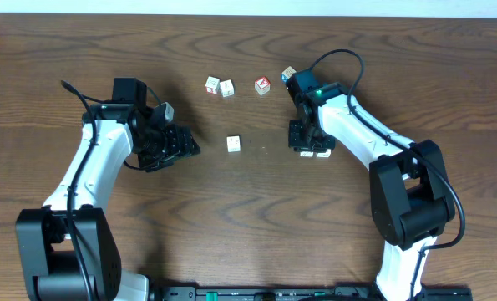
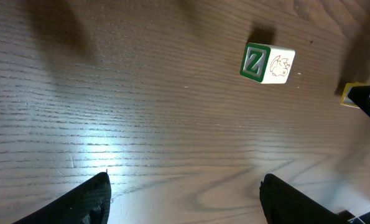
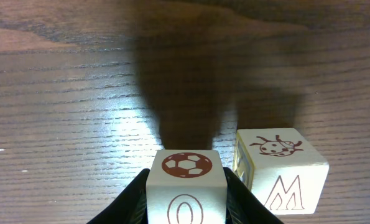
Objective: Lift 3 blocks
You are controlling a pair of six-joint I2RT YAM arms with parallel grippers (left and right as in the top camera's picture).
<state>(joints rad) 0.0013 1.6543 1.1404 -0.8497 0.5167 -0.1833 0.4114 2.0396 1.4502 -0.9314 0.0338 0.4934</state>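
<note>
The right gripper (image 3: pixel 186 190) is closed narrow on a cream wooden cube with a brown football drawing and a letter O (image 3: pixel 186 163), with 1 finger on each side face. I cannot tell from the wrist view whether this football cube is clear of the dark wooden tabletop (image 1: pixel 231 217) or resting on it. In the overhead view it sits under the gripper, right of centre.

Just beside it on the right stands a cream wooden cube with a ladybird drawing and a letter M (image 3: pixel 281 168), on the tabletop and not gripped. A cream wooden cube with a green Z face (image 2: pixel 268 63) lies alone near the middle, between the 2 arms. The left gripper (image 2: pixel 185 199) stands wide and empty over bare wood, left of that Z cube and well apart from it.

By my reading, at most 1 of the 3 lifts is under way and 2 cubes wait.

4 more small cubes lie along the far side, none touched:
- a pale cube with red marks (image 1: pixel 212 84)
- a plain pale cube (image 1: pixel 227 88) just beside it
- a red-faced cube (image 1: pixel 262 85)
- a tan cube (image 1: pixel 289 74) by the right arm
</note>
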